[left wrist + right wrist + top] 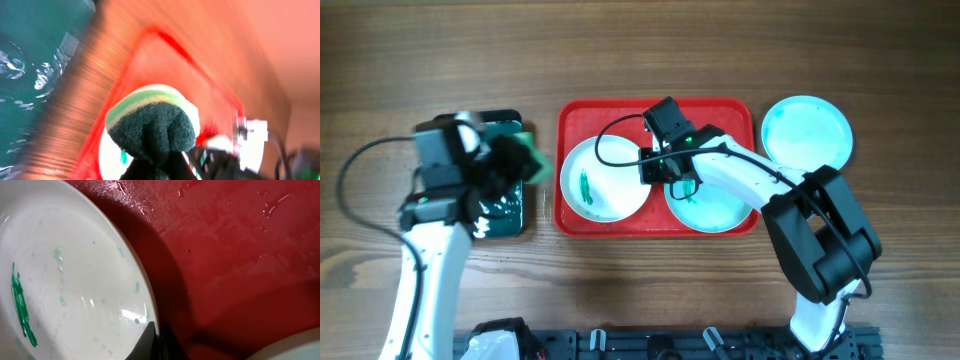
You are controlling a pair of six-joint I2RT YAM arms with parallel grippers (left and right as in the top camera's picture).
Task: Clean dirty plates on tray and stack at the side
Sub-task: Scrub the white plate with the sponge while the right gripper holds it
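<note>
1 blue plate (807, 130) set aside, 2 on the tray (590, 106).
We are pinching the sponge (527, 157) with the left gripper (505, 165), the white plate (605, 185) with the right gripper (670, 172).

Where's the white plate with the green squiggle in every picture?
Overhead: the white plate lies in the left half of the red tray.
Left wrist: a sliver at the bottom edge, behind the sponge.
Right wrist: it fills the left side.
Shared landmark: the red tray beneath it.
</note>
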